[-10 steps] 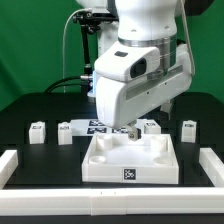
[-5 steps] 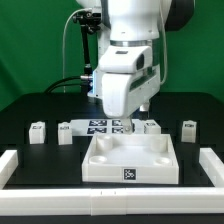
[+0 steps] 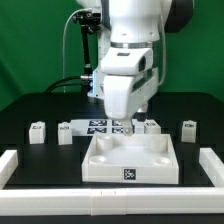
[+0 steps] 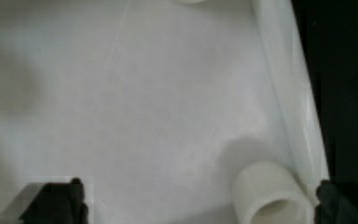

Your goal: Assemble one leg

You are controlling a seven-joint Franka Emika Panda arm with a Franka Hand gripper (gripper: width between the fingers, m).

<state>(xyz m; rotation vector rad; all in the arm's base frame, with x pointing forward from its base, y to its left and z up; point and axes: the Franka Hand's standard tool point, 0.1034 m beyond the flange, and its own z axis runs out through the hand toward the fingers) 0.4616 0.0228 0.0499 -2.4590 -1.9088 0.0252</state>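
Several small white legs with tags stand in a row behind the board: two at the exterior view's left (image 3: 38,131) (image 3: 64,131), one right of the arm (image 3: 151,127), one far right (image 3: 188,128). The large white square board (image 3: 130,158) lies in front of them. My gripper's fingertips show below the arm's body in the exterior view, above the board's far edge. In the wrist view my gripper (image 4: 202,205) is open and empty, its dark fingertips (image 4: 55,200) wide apart over the board's flat surface (image 4: 123,110), next to a round socket (image 4: 265,188) near the raised rim (image 4: 282,80).
The marker board (image 3: 100,126) lies between the legs behind the square board. White rails border the table at the exterior view's left (image 3: 10,165), right (image 3: 212,165) and front. The black table (image 4: 345,90) shows beside the board's rim.
The arm's wrist has turned about its upright axis over the board's far edge, shifting to the exterior view's left. In the last half second it has moved a little.
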